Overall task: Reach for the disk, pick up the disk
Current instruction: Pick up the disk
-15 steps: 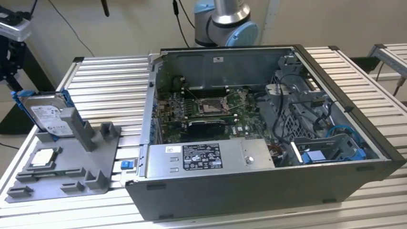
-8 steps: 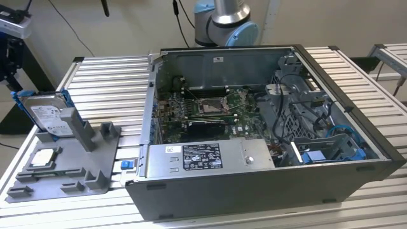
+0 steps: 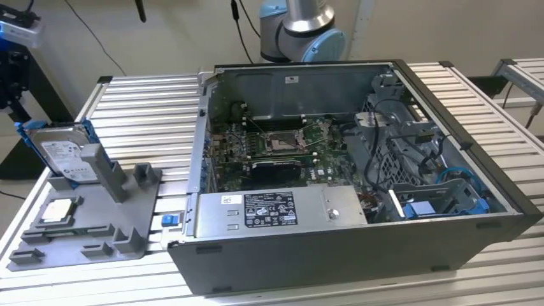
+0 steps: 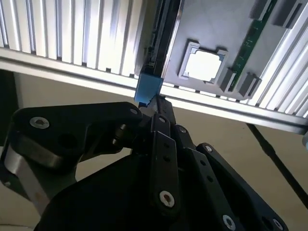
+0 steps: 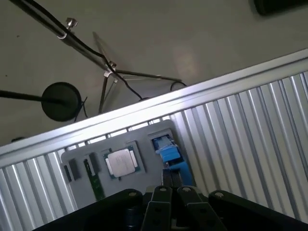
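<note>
Under it all, the surface [image 3: 136, 95]: ribbed metal.
Computer case [image 3: 357, 255]: open, well apart from the action.
Holder [image 3: 127, 217]: grey, at the exterior view's left.
Disk [image 3: 68, 153]: upright in the holder's slot.
Tool [image 4: 153, 107]: right at the disk's blue end. It's closed.
Chip [image 3: 58, 210]: flat in the holder, near the disk.
Pick-up: I'd square up on the disk's top edge and pull straight up so it doesn't bind.

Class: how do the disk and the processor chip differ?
The disk stands on edge; the processor chip lies flat. The disk is larger than the chip. The disk has blue rails; the chip has none. Both are silver, on the grey fixture.
</note>
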`<action>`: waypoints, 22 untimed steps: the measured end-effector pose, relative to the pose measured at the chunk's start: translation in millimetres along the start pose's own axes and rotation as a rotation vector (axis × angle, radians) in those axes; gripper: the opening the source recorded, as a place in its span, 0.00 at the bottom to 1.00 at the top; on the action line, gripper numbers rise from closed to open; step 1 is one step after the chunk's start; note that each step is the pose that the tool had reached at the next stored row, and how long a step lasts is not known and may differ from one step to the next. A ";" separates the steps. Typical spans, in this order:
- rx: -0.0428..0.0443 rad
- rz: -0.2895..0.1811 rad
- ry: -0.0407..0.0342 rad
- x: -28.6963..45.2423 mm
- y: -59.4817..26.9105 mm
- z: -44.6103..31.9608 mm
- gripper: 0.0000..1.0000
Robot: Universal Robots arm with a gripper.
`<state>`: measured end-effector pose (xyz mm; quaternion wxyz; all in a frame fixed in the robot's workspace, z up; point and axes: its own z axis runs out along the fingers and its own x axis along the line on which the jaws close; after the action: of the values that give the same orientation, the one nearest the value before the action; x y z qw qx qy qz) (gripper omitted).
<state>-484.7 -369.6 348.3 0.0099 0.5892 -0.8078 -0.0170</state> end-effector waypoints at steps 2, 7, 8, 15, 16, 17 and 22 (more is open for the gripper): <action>-0.0001 -0.006 0.0002 -0.2 -0.2 0.0 0.00; 0.0079 -0.030 -0.0014 -1.3 -3.6 0.6 0.00; 0.0117 -0.035 -0.0024 -1.4 -4.0 1.1 0.00; 0.0324 -0.118 -0.0036 -1.4 -4.5 5.0 0.00; 0.0356 -0.127 -0.0043 -1.4 -4.6 5.1 0.00; 0.0370 -0.140 -0.0044 -1.5 -4.7 5.3 0.00; 0.0371 -0.172 -0.0038 -2.2 -6.8 5.4 0.00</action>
<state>-477.8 -369.5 342.6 -0.0041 0.6565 -0.7543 -0.0040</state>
